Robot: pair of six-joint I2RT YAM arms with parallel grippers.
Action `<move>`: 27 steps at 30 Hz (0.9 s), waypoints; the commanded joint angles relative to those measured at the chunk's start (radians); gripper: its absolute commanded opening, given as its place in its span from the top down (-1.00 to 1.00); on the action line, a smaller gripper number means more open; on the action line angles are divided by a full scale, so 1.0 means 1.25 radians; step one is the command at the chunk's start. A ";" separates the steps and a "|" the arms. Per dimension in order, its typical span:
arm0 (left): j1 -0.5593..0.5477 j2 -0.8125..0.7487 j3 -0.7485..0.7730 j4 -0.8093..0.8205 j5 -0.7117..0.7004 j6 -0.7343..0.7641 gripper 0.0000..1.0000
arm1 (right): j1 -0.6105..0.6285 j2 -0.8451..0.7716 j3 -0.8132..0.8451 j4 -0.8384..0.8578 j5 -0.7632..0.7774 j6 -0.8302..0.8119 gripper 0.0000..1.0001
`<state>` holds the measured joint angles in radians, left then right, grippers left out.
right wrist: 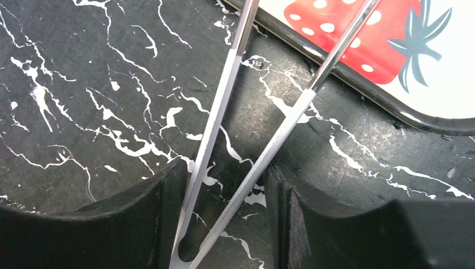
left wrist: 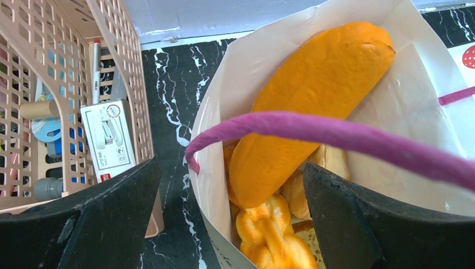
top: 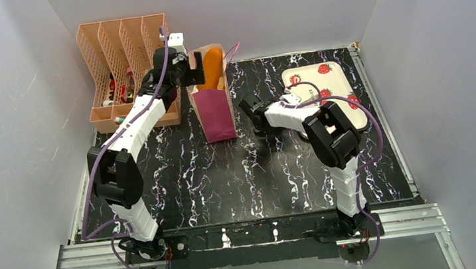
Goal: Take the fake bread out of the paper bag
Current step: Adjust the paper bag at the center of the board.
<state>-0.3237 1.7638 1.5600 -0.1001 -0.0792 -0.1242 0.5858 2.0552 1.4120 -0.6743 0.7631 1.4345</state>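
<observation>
The paper bag, tan above and maroon below, stands upright at the back of the black mat. A long orange fake bread loaf sticks out of its mouth. In the left wrist view the loaf leans over braided rolls inside the bag. My left gripper is open and straddles the bag's left wall at the rim, one finger outside and one inside. A pink handle crosses in front. My right gripper sits low on the mat with both fingers against the arms of metal tongs.
A peach file rack with pens and small boxes stands close to the left of the bag, right beside my left gripper's outer finger. A strawberry-print tray lies at the back right, and the tongs' tips reach in over its rim.
</observation>
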 commanded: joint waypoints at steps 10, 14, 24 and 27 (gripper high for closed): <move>0.007 0.018 0.078 0.001 -0.022 -0.013 -0.96 | 0.002 -0.021 -0.074 -0.043 0.002 -0.003 0.35; 0.007 0.038 0.095 -0.012 -0.012 -0.002 -0.96 | 0.016 -0.030 -0.087 -0.060 0.025 -0.005 0.38; 0.007 0.055 0.120 -0.034 -0.024 0.012 -0.96 | 0.051 -0.076 -0.140 -0.080 0.083 -0.005 0.53; 0.007 0.059 0.144 -0.056 -0.021 0.010 -0.92 | 0.057 -0.092 -0.152 -0.084 0.090 -0.005 0.53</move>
<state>-0.3229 1.8301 1.6741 -0.1272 -0.0910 -0.1265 0.6483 1.9717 1.2591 -0.6941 0.8635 1.4414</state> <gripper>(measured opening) 0.980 0.324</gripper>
